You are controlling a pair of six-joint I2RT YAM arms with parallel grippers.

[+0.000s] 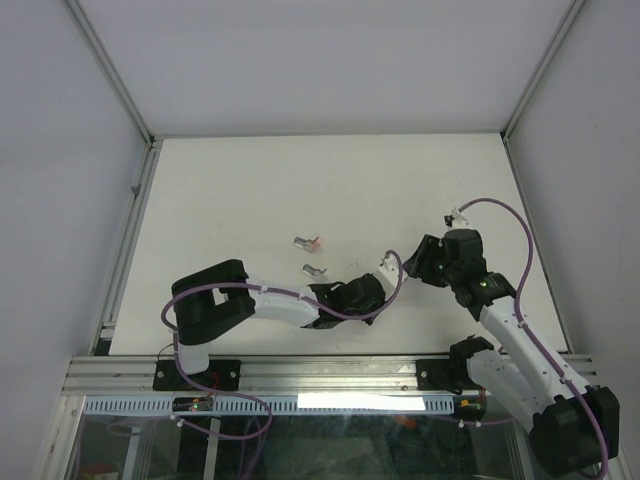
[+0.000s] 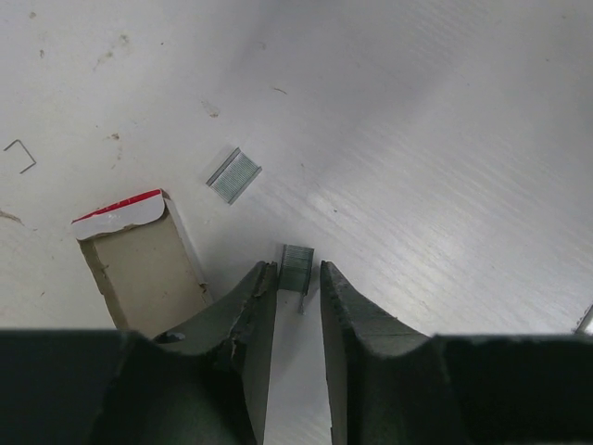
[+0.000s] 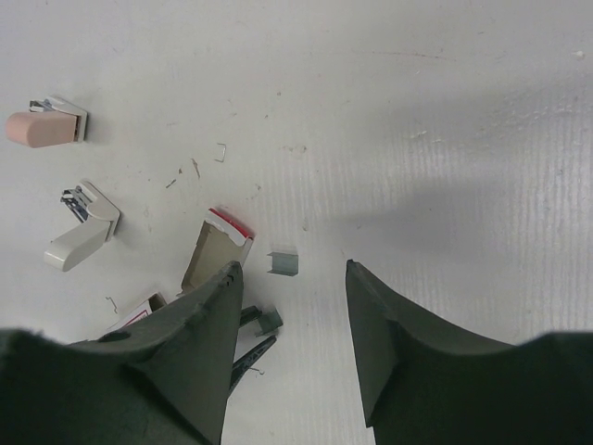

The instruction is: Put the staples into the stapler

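Two small staplers lie beyond my left arm: a pale pink one (image 3: pixel 39 128) (image 1: pixel 312 242) and a white one (image 3: pixel 82 230) (image 1: pixel 313 270) with its metal track showing. A short grey strip of staples (image 2: pixel 296 266) (image 3: pixel 270 322) lies on the table between the tips of my left gripper (image 2: pixel 298 272) (image 1: pixel 380 285). Its jaws stand narrow around the strip, with a thin gap still showing on the right side. Another strip (image 2: pixel 233 175) (image 3: pixel 283 262) lies just beyond. My right gripper (image 3: pixel 292 273) (image 1: pixel 412 262) hovers open above that strip, holding nothing.
An opened cardboard box with a red-and-white flap (image 2: pixel 139 264) (image 3: pixel 215 248) lies just left of the left fingers. Loose single staples (image 2: pixel 20 156) (image 3: pixel 220 151) are scattered on the white table. Metal frame rails (image 1: pixel 130 230) border the table.
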